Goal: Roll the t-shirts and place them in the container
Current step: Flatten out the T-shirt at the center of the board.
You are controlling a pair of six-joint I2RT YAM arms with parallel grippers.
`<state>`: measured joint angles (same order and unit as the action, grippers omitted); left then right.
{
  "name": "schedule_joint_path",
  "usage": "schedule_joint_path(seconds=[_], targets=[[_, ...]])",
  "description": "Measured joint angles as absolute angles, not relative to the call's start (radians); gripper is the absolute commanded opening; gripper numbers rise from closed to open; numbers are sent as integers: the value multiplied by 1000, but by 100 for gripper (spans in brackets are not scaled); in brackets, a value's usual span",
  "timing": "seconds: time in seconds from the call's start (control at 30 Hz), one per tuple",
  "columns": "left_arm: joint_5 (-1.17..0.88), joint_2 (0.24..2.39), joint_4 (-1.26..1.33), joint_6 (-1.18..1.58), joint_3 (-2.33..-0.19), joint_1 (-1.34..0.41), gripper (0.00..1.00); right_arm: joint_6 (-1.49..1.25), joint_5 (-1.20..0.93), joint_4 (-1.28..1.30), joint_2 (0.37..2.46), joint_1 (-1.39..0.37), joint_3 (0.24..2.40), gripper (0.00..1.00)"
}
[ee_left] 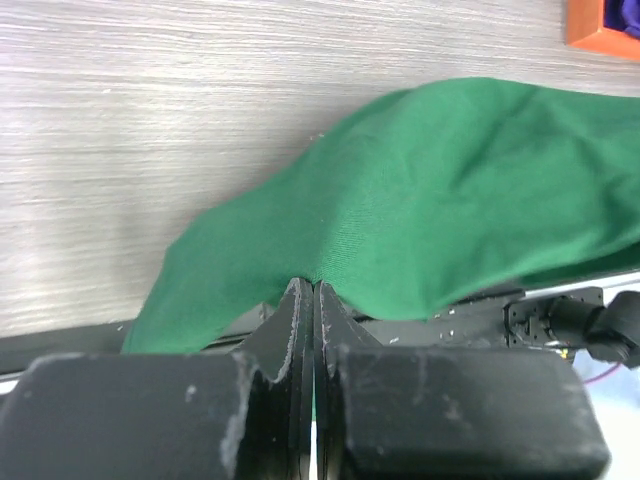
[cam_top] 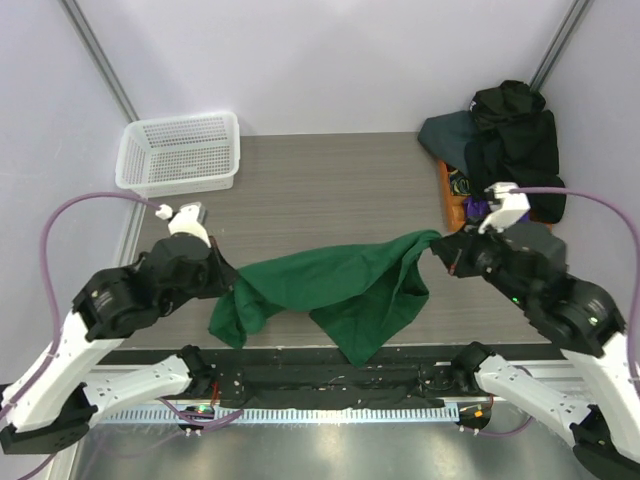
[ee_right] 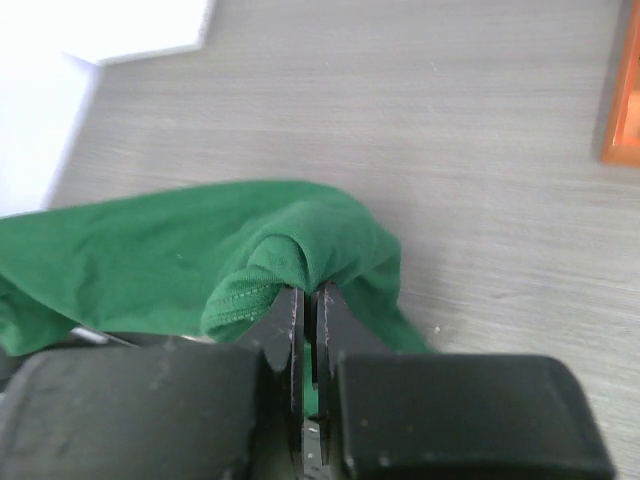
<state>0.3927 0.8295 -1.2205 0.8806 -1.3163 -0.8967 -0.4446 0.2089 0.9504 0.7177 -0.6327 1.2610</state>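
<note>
1. The left gripper (ee_left: 308, 292) is pinched fully together, its jaws closed on the left edge of the green t-shirt (cam_top: 340, 290).
2. The right gripper (ee_right: 310, 298) is clamped just as tight, with a hemmed fold of the same shirt bunched over its fingertips.
3. The shirt is strung between the two grippers over the near half of the table (cam_top: 330, 190). It sags in the middle, and one flap drops toward the near edge, over the black rail (cam_top: 330, 380) where the arms are mounted.
4. The shirt's long axis runs left to right, and the right end is held a little farther back than the left. The cloth lies to the right of the left gripper and to the left of the right gripper, so neither arm is nearer; each has one end. Before any rolling, the shirt probably needs to be drawn taut along that axis and laid flat.
5. By count, there is one green shirt in hand, two grippers, one white mesh basket (cam_top: 180, 150) at the far left, and one orange tray (cam_top: 447, 200) at the far right. The dark t-shirts (cam_top: 510, 135) are heaped on the tray in black, slate and a scrap of purple. There may be three, but the tangle hides the true number.
</note>
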Motion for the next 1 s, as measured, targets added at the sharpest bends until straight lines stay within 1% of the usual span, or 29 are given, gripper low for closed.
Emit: schedule_joint_path(seconds=[0.2,0.3,0.37,0.43,0.53,0.67,0.73,0.8,0.87,1.0], targets=[[410,785,-1333,870,-1457,-897,0,-439,178,1040,682,-633,1456,1],[416,767,-1340,857,-1549,-897,0,-439,138,1063,685,-633,1515,1],[419,749,-1338,851,-1565,-897,0,-439,108,1074,690,-633,1518,1],[424,739,-1340,838,-1546,-897,0,-438,87,1083,704,-633,1501,1],[447,751,-1337,807,-1446,-897,0,-427,72,1045,749,-633,1418,1],[500,870,-1309,772,-1319,-886,0,-414,71,966,909,-629,1302,1],[486,960,-1249,743,-1286,-815,0,-407,60,916,1020,-604,1292,1],[400,1058,-1146,700,-1252,-690,0,-397,28,838,1168,-551,1292,1],[282,1162,-1046,669,-1216,-546,0,-395,-22,773,1286,-476,1292,1],[177,1352,-923,644,-1223,-373,0,-402,-110,690,1448,-304,1316,1]])
